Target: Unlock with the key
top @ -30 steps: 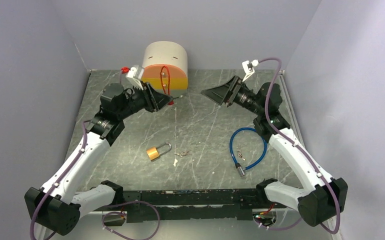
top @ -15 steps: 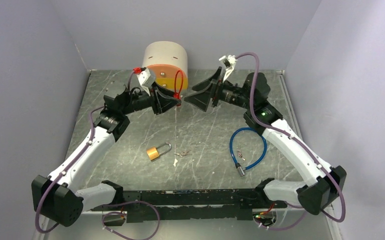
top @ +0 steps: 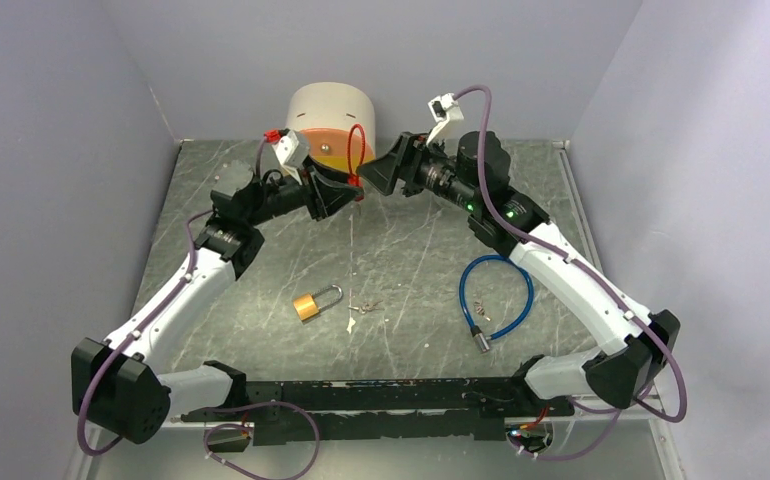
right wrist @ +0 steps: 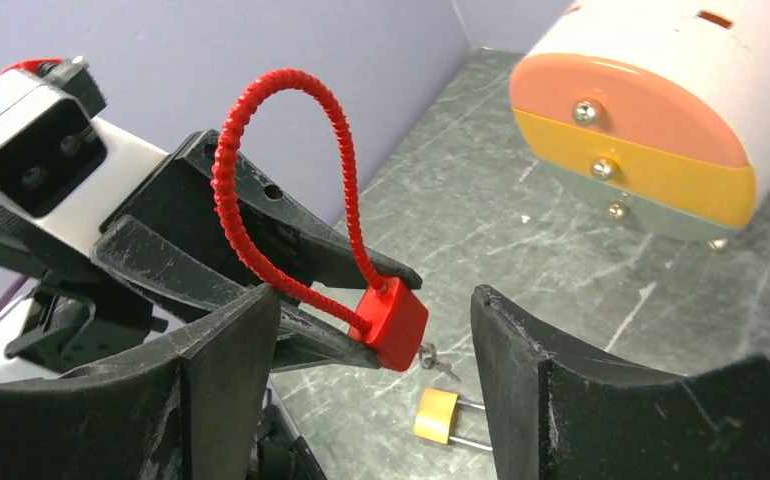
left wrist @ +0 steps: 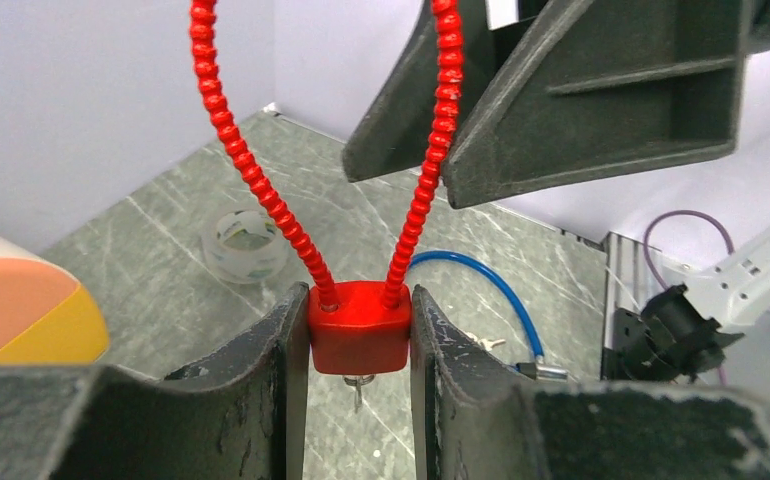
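The red cable lock [left wrist: 359, 328] has a small blocky body and a ribbed cable looping upward, both ends seated in its top. It stands upright, clamped in the left end effector [left wrist: 359, 292], raised over the far middle of the bench [top: 411, 250]. A small metal key [left wrist: 358, 385] sticks out of its underside.

Glossy red plastic lock [left wrist: 359, 328], brass-coloured metal padlock [top: 308, 306], matt table [top: 411, 250].

No readable txt, nos. or logos in any view. Close up, the red lock [left wrist: 359, 330] is plain; brass padlock [top: 308, 306] too small to tell.
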Robot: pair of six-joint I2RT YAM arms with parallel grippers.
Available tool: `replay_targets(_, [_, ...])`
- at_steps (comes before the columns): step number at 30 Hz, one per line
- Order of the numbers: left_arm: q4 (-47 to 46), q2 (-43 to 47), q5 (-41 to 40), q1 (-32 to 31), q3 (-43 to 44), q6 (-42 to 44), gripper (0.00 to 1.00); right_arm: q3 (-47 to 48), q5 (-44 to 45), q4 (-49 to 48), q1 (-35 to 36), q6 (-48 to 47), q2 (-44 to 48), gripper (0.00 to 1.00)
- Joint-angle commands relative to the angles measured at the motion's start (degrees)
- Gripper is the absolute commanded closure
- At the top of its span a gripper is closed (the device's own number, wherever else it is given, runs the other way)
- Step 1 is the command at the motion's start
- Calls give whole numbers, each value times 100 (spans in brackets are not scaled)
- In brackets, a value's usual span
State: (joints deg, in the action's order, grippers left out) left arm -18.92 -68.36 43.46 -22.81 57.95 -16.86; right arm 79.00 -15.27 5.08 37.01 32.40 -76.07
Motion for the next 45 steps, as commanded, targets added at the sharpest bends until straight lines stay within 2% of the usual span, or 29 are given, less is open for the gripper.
replay_targets(1, [-562, 36, -254, -46, -130, 369, 97, 463, 1304, 674, 168, 12, -100, 29])
replay_targets(7, [-193, 39, -75, -55, -94, 907, 98, 526, 1509, 719, 385, -154, -208, 35])
replay_targets(12, [29, 102, -125, -66, -111, 1191, 98, 583, 1474, 504, 543, -307, -338, 44])
replay_targets(14, [157, 111, -111, -71, -82, 1286, 97, 605, 1421, 395, 649, -405, -399, 45])
replay_targets(18, [381, 120, -85, -83, -17, 1401, 97, 616, 1501, 239, 864, -620, -481, 40])
replay_targets(20, [450, 143, -73, -83, -17, 1400, 97, 639, 1629, 228, 921, -664, -515, 42])
replay_targets(22, [413, 189, 9, -83, -70, 1371, 95, 668, 1833, 243, 968, -690, -548, 51])
replay_targets(24, [285, 255, 54, -81, -178, 1290, 91, 669, 1963, 229, 1010, -759, -554, 69])
replay_targets(26, [172, 316, 43, -83, -301, 1200, 79, 724, 2131, 279, 1066, -838, -574, 87])
replay_targets(29, [227, 361, -12, -83, -416, 1116, 61, 662, 2140, 170, 1102, -927, -499, 100])
replay_targets(31, [310, 391, -6, -83, -488, 1151, 57, 595, 2052, 97, 1121, -945, -409, 100])
replay_targets(40, [560, 551, 107, -83, -775, 1516, 48, 477, 1726, 216, 1132, -625, -320, 100])
replay_targets(45, [300, 540, -128, -83, -791, 1471, 46, 400, 1592, 226, 1131, -508, -313, 100])
